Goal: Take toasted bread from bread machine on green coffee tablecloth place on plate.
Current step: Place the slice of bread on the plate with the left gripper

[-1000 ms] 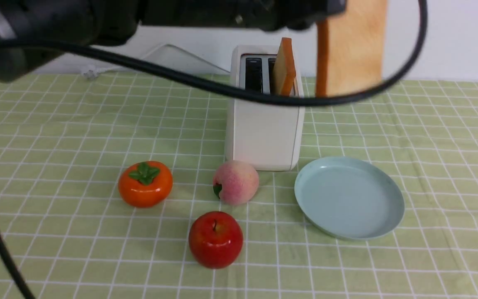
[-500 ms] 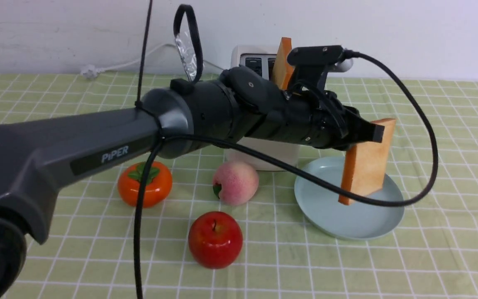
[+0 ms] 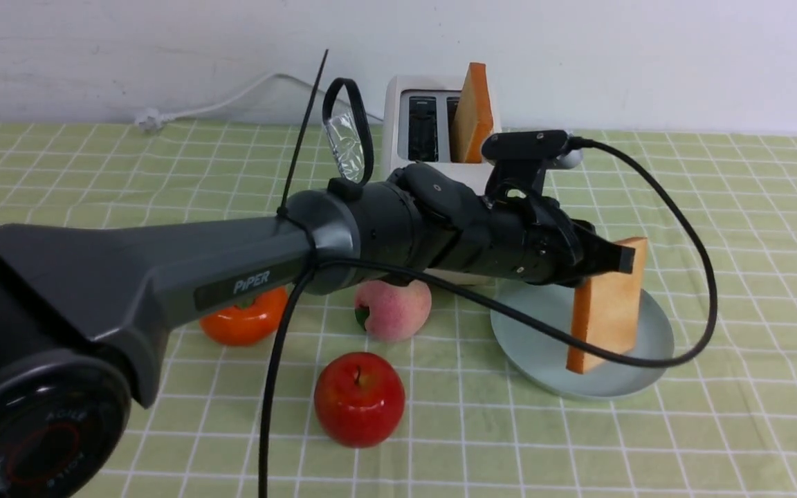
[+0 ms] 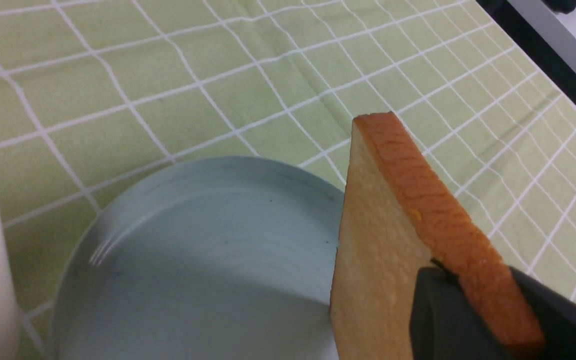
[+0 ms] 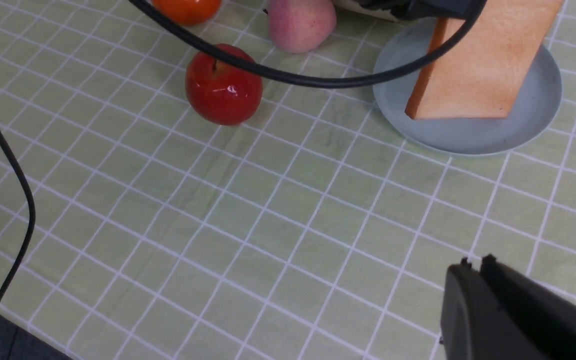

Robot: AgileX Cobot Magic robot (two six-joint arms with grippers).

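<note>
Two slices of toast were visible. One toasted slice (image 3: 606,315) stood on edge, a bit tilted, over the plate (image 3: 620,377), its lower edge within the rim as seen from the front; whether it touched the plate could not be told. The other slice (image 3: 472,114) stuck up out of the bread machine (image 3: 396,124), in the right-hand slot in the front view; the left-hand slot looked dark.

Left claw (image 4: 475,272) had its fingers on either side of the first slice, straddling it near one crust edge. Clenched or released: could not tell from the frames. Left arm (image 3: 398,232) reached across from the left and covered part of the bread machine's front. Black cable (image 3: 699,277) looped off the arm and passed in front of the slice.

Right claw (image 5: 475,262) was clenched, fingertips together, nothing between them, over the green coffee tablecloth (image 3: 751,429), well apart from the plate.

Fruit on the worktop: peach (image 3: 393,308) just in front of the bread machine, red apple (image 3: 359,400) nearer the camera, orange persimmon (image 3: 250,319) on the left, partly hidden by the arm. White cord (image 3: 253,86) ran behind, ending in a plug (image 3: 149,120) near the wall (image 3: 647,55).
</note>
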